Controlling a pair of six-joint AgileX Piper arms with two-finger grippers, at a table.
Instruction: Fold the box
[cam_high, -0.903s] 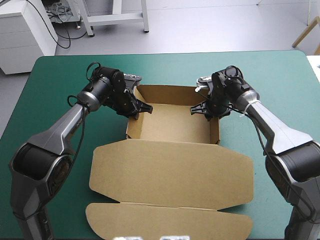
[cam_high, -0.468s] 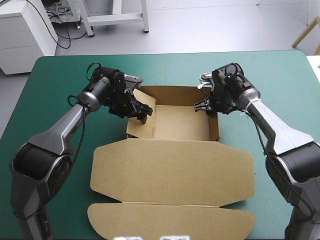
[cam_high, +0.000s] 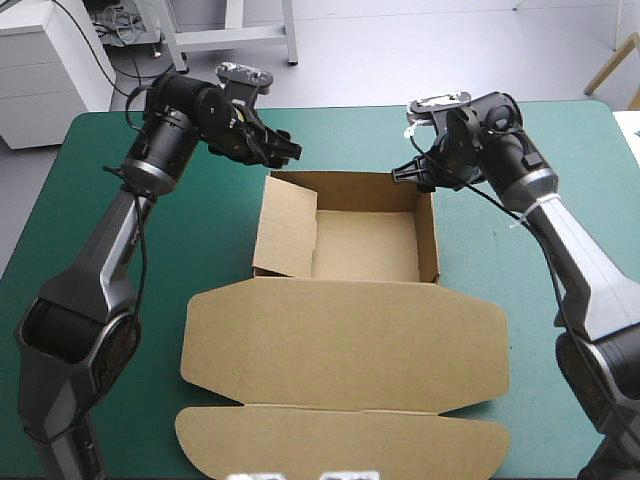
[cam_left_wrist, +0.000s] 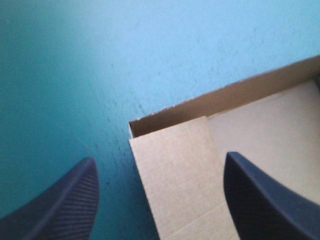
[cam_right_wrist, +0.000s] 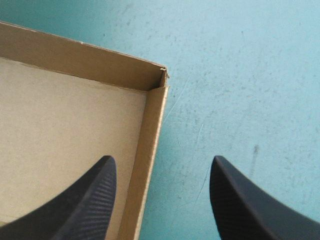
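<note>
The brown box (cam_high: 350, 250) sits mid-table as an open tray, far and right walls upright, its lid (cam_high: 340, 345) lying flat toward the near edge. Its left wall flap (cam_high: 287, 225) leans inward over the floor. My left gripper (cam_high: 283, 150) hovers raised over the far left corner (cam_left_wrist: 131, 127), fingers (cam_left_wrist: 70, 202) open and empty. My right gripper (cam_high: 408, 172) hangs above the far right corner (cam_right_wrist: 162, 75), open and empty, one finger (cam_right_wrist: 85, 200) over the box floor and the other over the cover.
The teal-green cover (cam_high: 540, 150) lies bare around the box on both sides and behind it. The lid's front flap (cam_high: 340, 445) reaches close to the table's near edge.
Both grippers have lifted up and back out of the tray, from its side walls to above the far corners. The left wall flap has swung further inward over the floor.
</note>
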